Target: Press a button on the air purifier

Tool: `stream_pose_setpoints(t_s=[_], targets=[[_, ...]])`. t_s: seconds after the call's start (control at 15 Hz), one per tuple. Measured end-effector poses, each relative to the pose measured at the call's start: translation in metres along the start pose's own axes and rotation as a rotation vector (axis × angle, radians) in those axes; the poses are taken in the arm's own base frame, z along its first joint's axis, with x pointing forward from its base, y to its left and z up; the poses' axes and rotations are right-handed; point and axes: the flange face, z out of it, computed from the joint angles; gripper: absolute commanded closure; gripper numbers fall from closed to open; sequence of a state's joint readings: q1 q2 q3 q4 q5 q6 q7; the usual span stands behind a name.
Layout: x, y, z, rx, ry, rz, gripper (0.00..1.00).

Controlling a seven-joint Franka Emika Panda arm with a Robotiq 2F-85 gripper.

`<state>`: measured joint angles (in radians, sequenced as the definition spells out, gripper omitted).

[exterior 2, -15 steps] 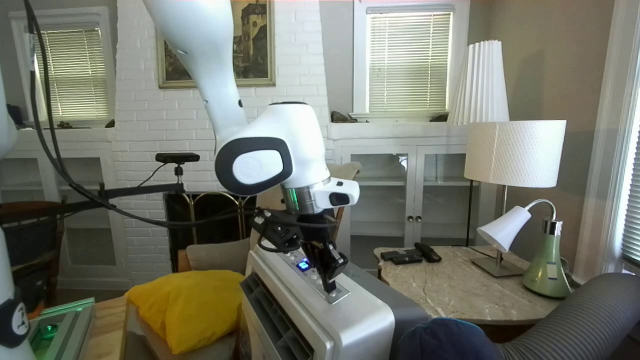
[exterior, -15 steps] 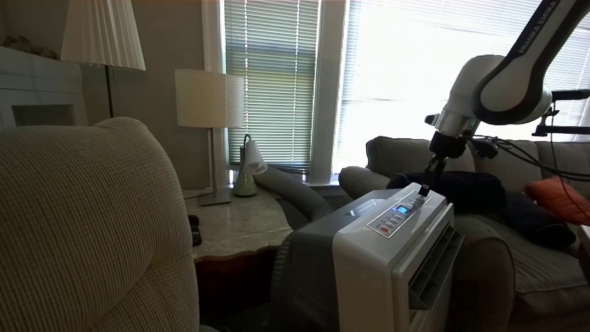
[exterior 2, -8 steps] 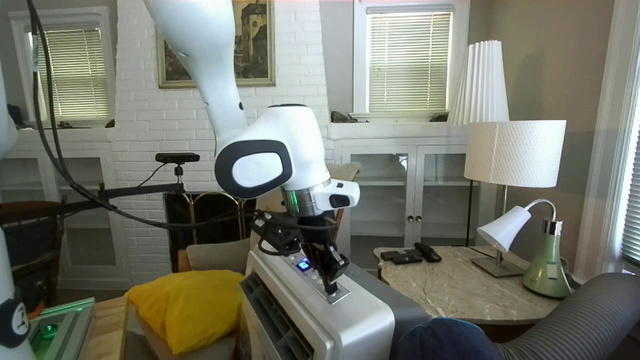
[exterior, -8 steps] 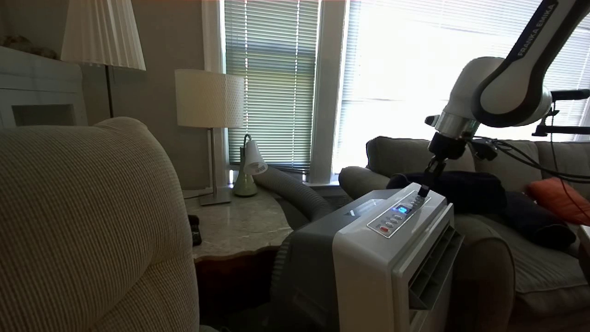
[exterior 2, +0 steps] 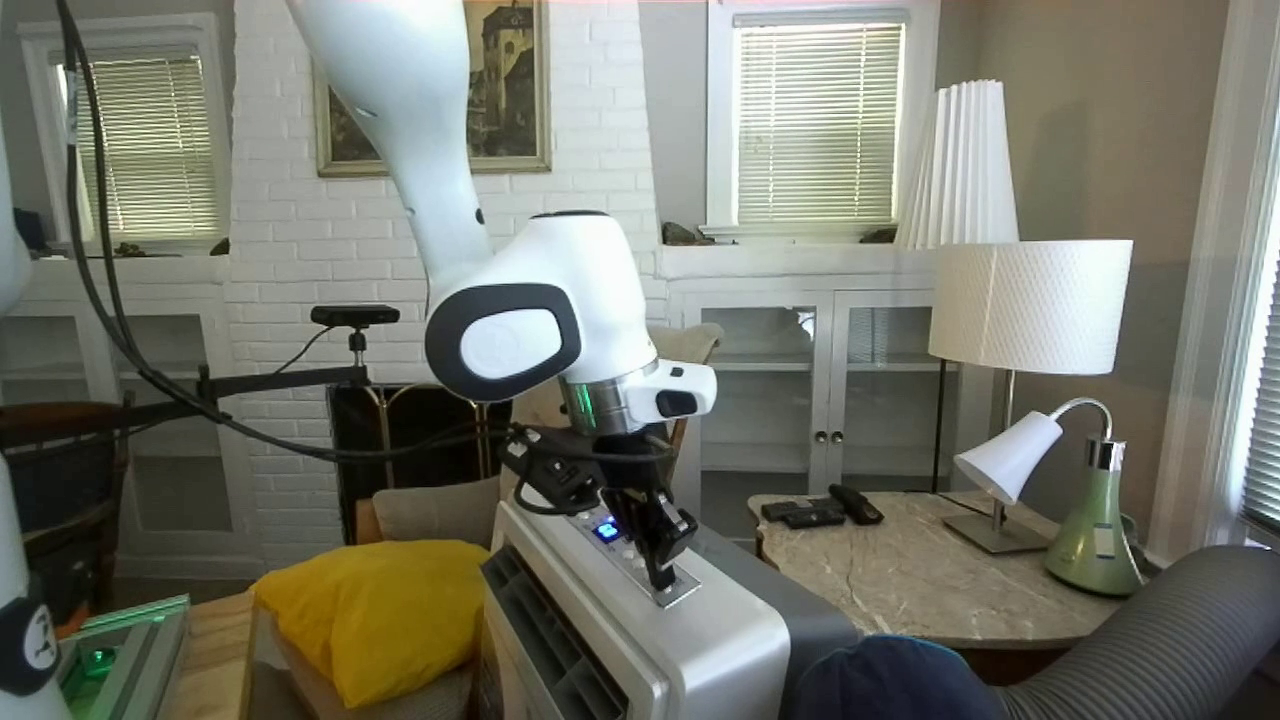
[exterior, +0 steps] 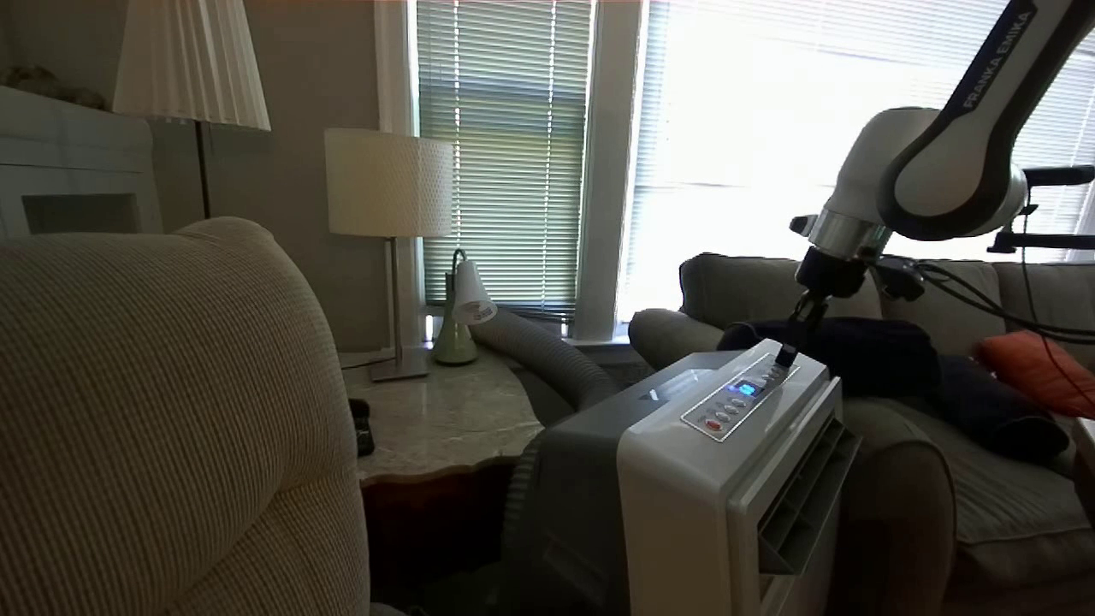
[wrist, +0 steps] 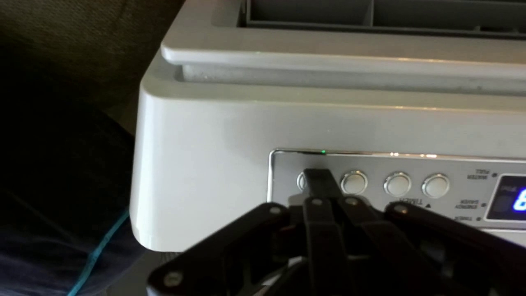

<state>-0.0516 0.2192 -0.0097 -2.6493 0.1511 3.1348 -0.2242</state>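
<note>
The air purifier [exterior: 676, 479] is a tall white boxy unit with a grey back and a slatted side vent; it also shows in an exterior view [exterior 2: 725, 625] and the wrist view [wrist: 197, 172]. Its silver control panel [wrist: 283, 164] has a row of round buttons and a blue-lit display [wrist: 518, 201]. My gripper [wrist: 318, 181] is shut and empty, with its fingertips over the end button [wrist: 301, 181], mostly hiding it. In both exterior views the gripper [exterior: 785, 358] [exterior 2: 661, 578] points down at the panel's end. I cannot tell if the button is pushed in.
A grey hose [exterior 2: 1150, 640] runs from behind the purifier. A marble-topped table [exterior 2: 900, 570] holds lamps and remotes. A yellow pillow [exterior 2: 380, 610], a sofa [exterior: 770, 287] and a striped armchair [exterior: 171, 411] stand around. Dark cloth [wrist: 61, 164] lies beside the purifier.
The arm has lowered very slightly over the last second. The fingertips stay at the same end of the panel, and the gripper remains shut.
</note>
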Motion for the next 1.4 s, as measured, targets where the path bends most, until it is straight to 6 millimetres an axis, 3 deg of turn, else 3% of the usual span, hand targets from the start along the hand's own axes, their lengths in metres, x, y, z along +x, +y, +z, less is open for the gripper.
stream_pose_setpoints(t_s=[0.2,0.27,0.33,0.6,1.0,1.4], targets=[[-0.001,0.0,-0.001,-0.007,0.001,-0.036,1.0],[-0.002,0.004,-0.002,-0.012,-0.004,-0.045,0.74],[-0.004,0.01,-0.004,-0.019,-0.007,-0.051,0.73],[-0.01,0.035,-0.032,-0.039,-0.016,-0.047,0.46],[-0.012,0.04,-0.085,-0.014,-0.069,-0.04,0.04],[-0.013,0.038,-0.129,0.01,-0.101,-0.05,0.0]])
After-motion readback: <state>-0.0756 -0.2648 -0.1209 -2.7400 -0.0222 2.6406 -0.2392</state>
